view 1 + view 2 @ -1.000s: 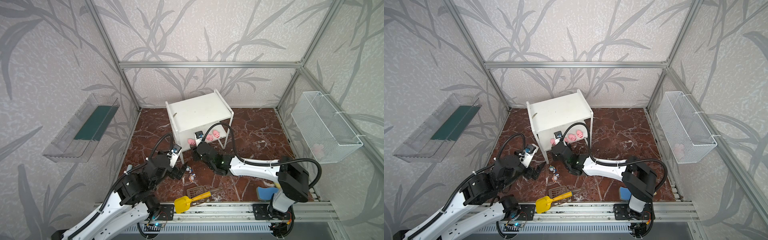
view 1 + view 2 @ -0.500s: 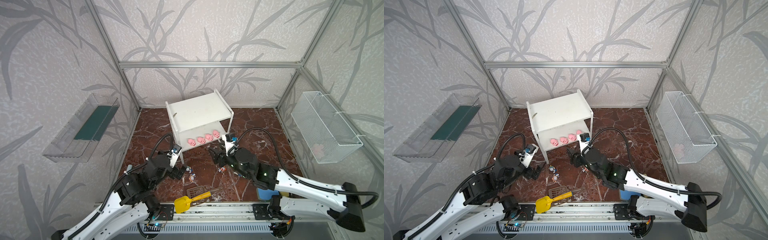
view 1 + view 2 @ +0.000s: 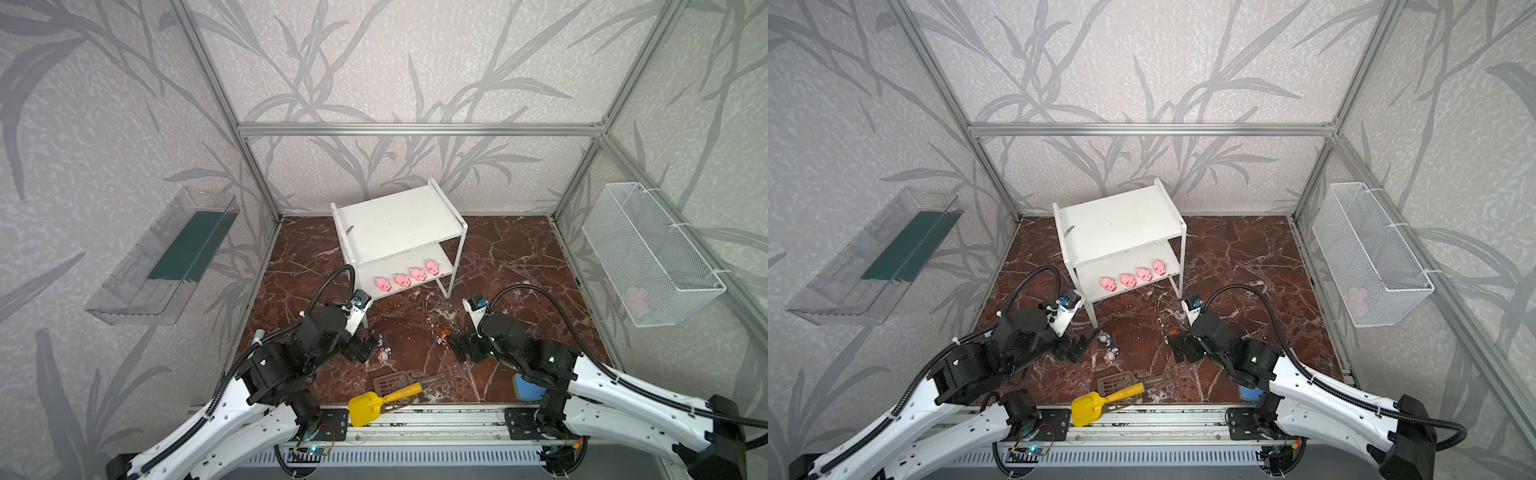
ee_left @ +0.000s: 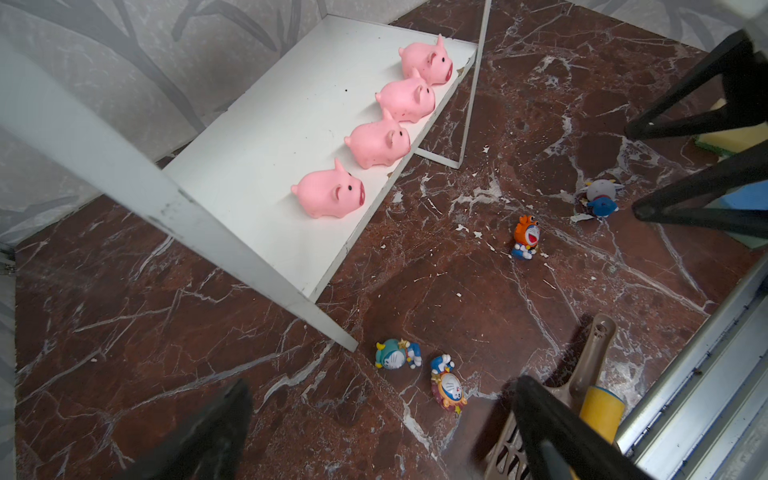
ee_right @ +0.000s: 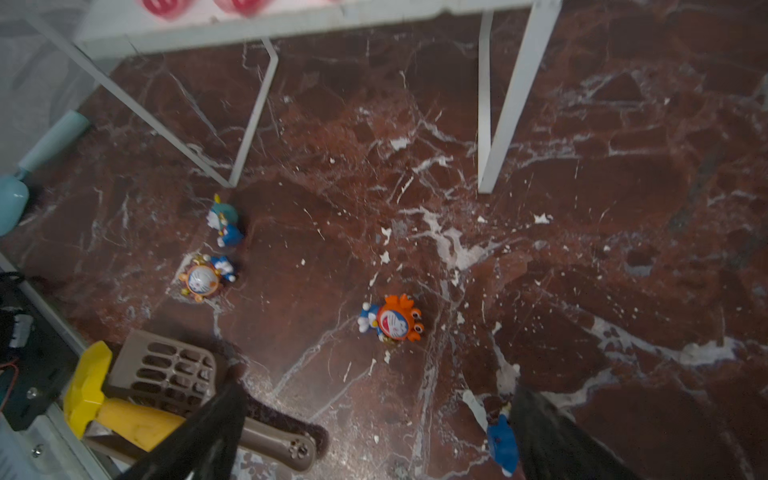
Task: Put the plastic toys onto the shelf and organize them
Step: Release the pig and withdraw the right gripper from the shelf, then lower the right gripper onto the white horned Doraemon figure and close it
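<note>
Lining the lower shelf [image 3: 399, 226] board, four pink pigs [image 3: 417, 274]; four figurines [image 4: 525, 237] (teal, brown, orange, white) dot the floor [image 3: 507, 257] between left gripper [image 3: 362, 348] and right gripper [image 3: 457, 348], both agape, empty.

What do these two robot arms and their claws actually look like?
Both look alike. The left arm and right arm have smooth white shells with rows of small dark dots, joined by chunky black joints. A black ribbed cable loops over each. The left gripper and right gripper are black, each with two straight fingers. A small green light glows on the right arm.
</note>
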Available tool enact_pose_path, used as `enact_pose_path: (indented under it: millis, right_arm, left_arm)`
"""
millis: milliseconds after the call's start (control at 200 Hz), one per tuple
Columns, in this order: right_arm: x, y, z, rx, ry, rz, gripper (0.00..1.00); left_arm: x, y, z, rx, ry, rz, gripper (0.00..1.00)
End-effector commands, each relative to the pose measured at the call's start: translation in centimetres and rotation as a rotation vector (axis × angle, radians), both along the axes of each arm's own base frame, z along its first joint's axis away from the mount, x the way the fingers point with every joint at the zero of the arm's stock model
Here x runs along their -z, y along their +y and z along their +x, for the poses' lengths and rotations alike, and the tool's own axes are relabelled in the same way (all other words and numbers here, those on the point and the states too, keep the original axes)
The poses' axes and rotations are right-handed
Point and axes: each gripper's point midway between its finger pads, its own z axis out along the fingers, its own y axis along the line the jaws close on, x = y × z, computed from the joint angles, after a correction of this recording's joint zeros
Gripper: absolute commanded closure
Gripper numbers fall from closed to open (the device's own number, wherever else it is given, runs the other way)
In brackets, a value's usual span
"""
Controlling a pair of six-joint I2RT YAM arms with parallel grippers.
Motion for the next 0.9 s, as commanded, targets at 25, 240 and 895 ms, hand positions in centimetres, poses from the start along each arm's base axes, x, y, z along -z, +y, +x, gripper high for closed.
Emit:
enact_pose_path:
  millis: [25, 240, 895]
  right_arm:
    - [1.8, -1.5, 0.5, 0.099, 0.068, 0.0, 0.0]
    - [5.7, -6.2, 0.9, 0.353, 0.264, -0.058, 0.07]
    - [9.5, -9.8, 1.3, 0.53, 0.351, 0.002, 0.53]
  left_arm:
    - [-0.2, -1.0, -0.4, 0.039, 0.032, -0.047, 0.01]
    - [1.5, -3.5, -1.1, 0.108, 0.159, -0.034, 0.01]
    - [4.6, -13.0, -3.1, 0.292, 0.186, -0.039, 0.01]
